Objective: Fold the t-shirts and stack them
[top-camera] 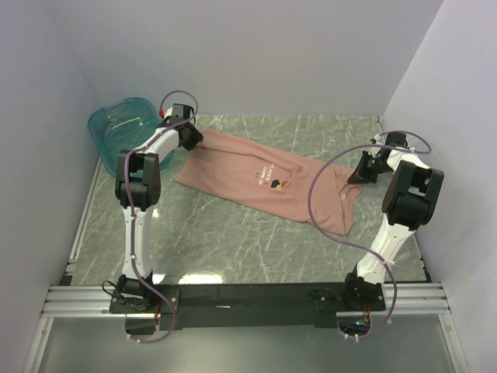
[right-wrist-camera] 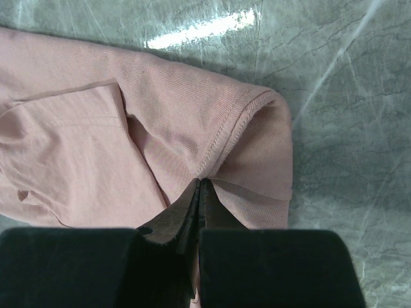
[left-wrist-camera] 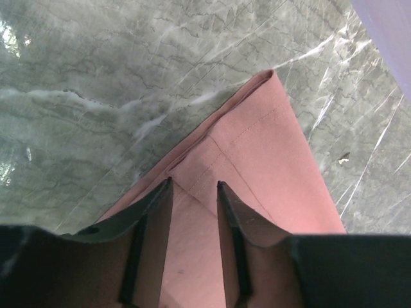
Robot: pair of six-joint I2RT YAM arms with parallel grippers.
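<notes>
The dusty-pink t-shirt point(top-camera: 264, 180) lies stretched across the marble table, its small chest graphic point(top-camera: 276, 183) facing up. My left gripper point(top-camera: 194, 138) is at the shirt's far left corner. In the left wrist view its jaws stand open over the pink cloth point(left-wrist-camera: 257, 147), one finger on each side of a seam near the hem corner. My right gripper point(top-camera: 359, 175) is at the shirt's right end. In the right wrist view it point(right-wrist-camera: 200, 183) is shut on a pinched fold of the shirt point(right-wrist-camera: 160, 115) beside a stitched hem.
A translucent teal tub point(top-camera: 123, 124) stands at the far left corner, just behind the left arm. White walls close in the table on three sides. A purple cable point(top-camera: 318, 194) from the right arm hangs over the shirt's right part.
</notes>
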